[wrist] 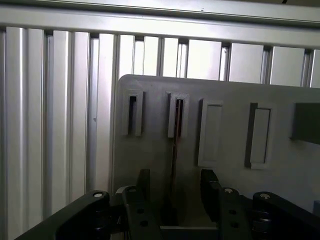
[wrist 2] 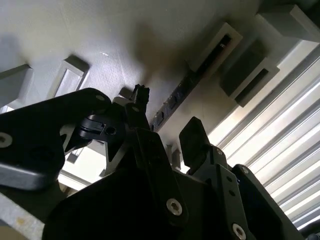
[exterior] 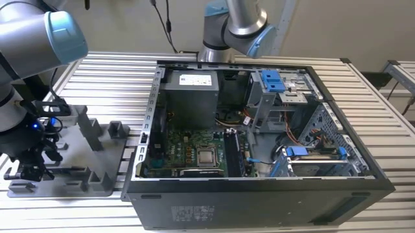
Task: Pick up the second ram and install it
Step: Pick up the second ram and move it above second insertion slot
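Hovering gripper [wrist: 175, 194]: low over the grey tray [exterior: 107, 158] at the exterior view's left, with the wrist pointing down at it.
Claw state: part open. The two dark fingers [wrist: 144, 192] stand apart, and pale tray shows between each one and the stick, so I judge nothing is clamped.
Second ram [wrist: 174, 160]: standing on its long edge in the tray, with its far end tucked into a slotted post [wrist: 171, 115]. It reads as a thin dark strip in both wrist views.
Key relation: the ram lies directly between the fingers, roughly centred in the gap. Its long axis runs straight away from the wrist, parallel with the inner finger faces, so its flat sides face the fingers.
Contact: none that I can make out; the fingers are near on both sides but not touching.
Step, by my reading: the pick-up is at the straddle stage, and the grasp is not yet made.
Computer case [exterior: 259, 189]: open, on the slatted table [exterior: 97, 73], just beside the tray toward the exterior view's right. Its motherboard [exterior: 188, 148] lies well apart from the ram.
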`<state>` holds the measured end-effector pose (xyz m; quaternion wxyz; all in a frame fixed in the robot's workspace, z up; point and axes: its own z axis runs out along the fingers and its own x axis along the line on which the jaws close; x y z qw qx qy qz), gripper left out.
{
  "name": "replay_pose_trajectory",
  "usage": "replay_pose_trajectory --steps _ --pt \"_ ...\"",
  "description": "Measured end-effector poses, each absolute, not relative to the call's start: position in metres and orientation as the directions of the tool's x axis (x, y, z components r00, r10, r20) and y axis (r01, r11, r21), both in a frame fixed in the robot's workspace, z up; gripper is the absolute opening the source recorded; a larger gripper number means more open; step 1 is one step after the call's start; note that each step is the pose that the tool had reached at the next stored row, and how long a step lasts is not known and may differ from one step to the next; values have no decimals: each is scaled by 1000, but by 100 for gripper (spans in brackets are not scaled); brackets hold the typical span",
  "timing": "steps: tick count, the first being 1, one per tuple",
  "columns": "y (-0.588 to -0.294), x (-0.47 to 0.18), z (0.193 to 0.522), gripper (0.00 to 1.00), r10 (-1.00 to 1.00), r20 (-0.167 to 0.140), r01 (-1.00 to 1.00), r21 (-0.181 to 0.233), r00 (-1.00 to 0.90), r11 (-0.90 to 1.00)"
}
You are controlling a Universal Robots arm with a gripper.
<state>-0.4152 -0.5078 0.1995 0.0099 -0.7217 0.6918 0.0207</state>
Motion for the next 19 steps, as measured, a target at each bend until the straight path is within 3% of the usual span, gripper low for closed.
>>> replay_pose_trajectory --steps 4,9,11,16,17,19 --pt "-508 -415 199 54 -998 -44 -999 14 42 -43" --pt "-508 -415 199 39 -998 -44 -999 14 42 -43" --pt "-508 -415 199 26 -998 -44 -999 14 42 -43" --pt "-508 -415 199 24 -998 -44 -999 14 42 -43" --pt "-508 -415 199 17 -998 -44 -999 14 42 -43" --pt "-508 -415 199 17 -998 -44 -999 14 42 -43"
